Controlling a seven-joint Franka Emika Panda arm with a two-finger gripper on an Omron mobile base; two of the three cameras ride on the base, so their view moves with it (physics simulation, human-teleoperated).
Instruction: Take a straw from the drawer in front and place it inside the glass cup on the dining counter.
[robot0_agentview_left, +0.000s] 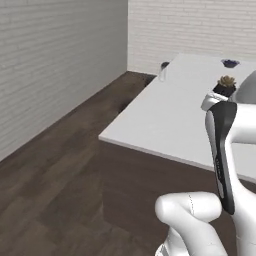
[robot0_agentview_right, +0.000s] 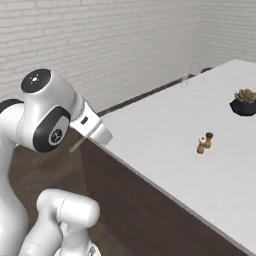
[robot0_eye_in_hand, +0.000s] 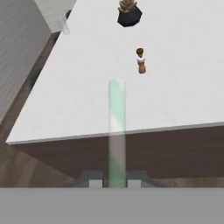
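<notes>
Straw (robot0_eye_in_hand: 116, 131), pale green and translucent, held between my fingers (robot0_eye_in_hand: 114, 181), which are pinched tight on its lower end; in the hand view it runs straight up from the two grey tips and its free end lies over the white tabletop (robot0_eye_in_hand: 175, 100) of the dining counter. In the right base view I see the straw (robot0_agentview_right: 76, 146) as a thin pale stick slanting down and to the left from the hand, which hangs just off the near corner of the tabletop, above the dark wood floor (robot0_agentview_left: 55, 165). The glass cup (robot0_agentview_left: 162, 74) stands at the far left edge of the tabletop, well apart from the straw; it also shows in the right base view (robot0_agentview_right: 184, 80) and the hand view (robot0_eye_in_hand: 65, 27). A black plant pot (robot0_agentview_right: 244, 104) and a small brown-and-white shaker pair (robot0_agentview_right: 204, 142) stand nearer the middle of the tabletop, and a dark bowl (robot0_agentview_left: 230, 63) sits at its far end. Pale brick walls (robot0_agentview_left: 55, 65) back the room.
</notes>
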